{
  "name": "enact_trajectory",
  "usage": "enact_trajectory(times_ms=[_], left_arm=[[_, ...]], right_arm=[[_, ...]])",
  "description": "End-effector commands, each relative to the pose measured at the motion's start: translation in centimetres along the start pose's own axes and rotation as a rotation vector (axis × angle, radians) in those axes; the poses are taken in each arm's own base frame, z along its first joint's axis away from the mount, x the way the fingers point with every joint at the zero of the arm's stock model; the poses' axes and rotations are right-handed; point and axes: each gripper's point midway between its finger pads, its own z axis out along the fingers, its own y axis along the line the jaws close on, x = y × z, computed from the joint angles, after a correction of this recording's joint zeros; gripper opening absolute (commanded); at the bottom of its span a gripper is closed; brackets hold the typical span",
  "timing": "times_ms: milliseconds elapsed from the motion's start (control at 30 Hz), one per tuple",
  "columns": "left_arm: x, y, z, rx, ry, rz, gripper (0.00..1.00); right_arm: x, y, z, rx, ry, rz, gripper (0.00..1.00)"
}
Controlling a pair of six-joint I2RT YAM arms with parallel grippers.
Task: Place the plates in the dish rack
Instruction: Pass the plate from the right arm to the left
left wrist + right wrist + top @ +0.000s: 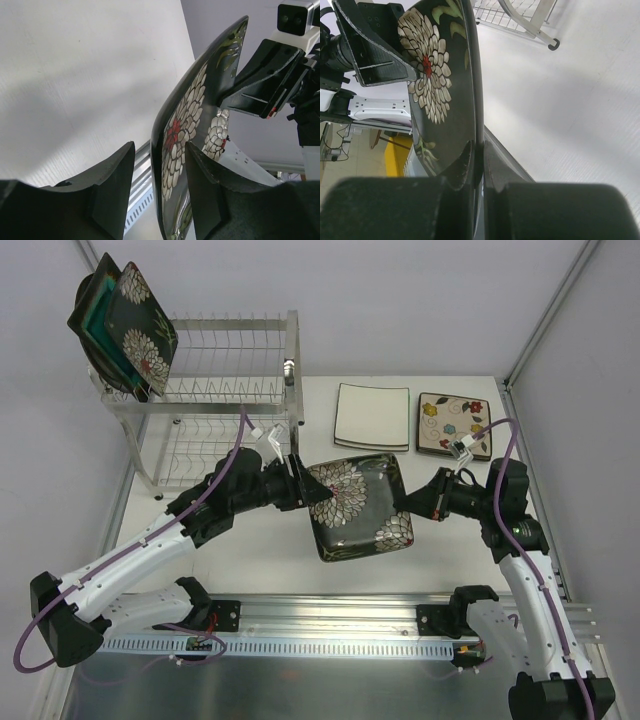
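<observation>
One black plate point(358, 505) hangs mid-handover: the right gripper point(406, 504) pinches its rim, the left gripper point(303, 491) straddles the opposite edge half-open and should clamp next.

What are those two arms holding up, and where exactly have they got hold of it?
The black chrysanthemum plate. The right gripper is clamped on one rim; the left gripper straddles the opposite rim, jaws open, not yet closed on it.

From above and behind, we look down over the whole bench point(250, 560). Our wrist views face each other, close against the black plate point(358, 505), which all three share.
</observation>
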Motion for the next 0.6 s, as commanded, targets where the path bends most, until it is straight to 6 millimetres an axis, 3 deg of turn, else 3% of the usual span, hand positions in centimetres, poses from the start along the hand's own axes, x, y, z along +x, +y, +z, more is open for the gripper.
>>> enact_trajectory(times_ms=[0, 233, 333, 500, 567], left_arm=[[-0.58, -3.04, -0.75, 0.102, 0.006, 0.025, 0.44], [0.02, -3.3, -0.87, 0.123, 0.037, 0.025, 0.36], [0.15, -3.3, -0.93, 0.126, 0.042, 0.025, 0.27], [-0.2, -3.69, -1.31, 0.137, 0.026, 0.033, 0.01], [-0.38, -3.76, -1.37, 0.138, 0.018, 0.039, 0.0]], right_arm=[[-1.25, 4.64, -1.13, -0.138, -0.016, -0.14, 0.01], [-1.2, 4.67, -1.15, -0.138, -0.018, -0.141, 0.0], [-1.14, 4.68, -1.18, -0.138, -0.018, -0.141, 0.01], [-1.02, 4.2, -1.08, -0.119, -0.018, -0.131, 0.01], [-0.93, 3.81, -1.13, -0.093, -0.019, -0.133, 0.01]])
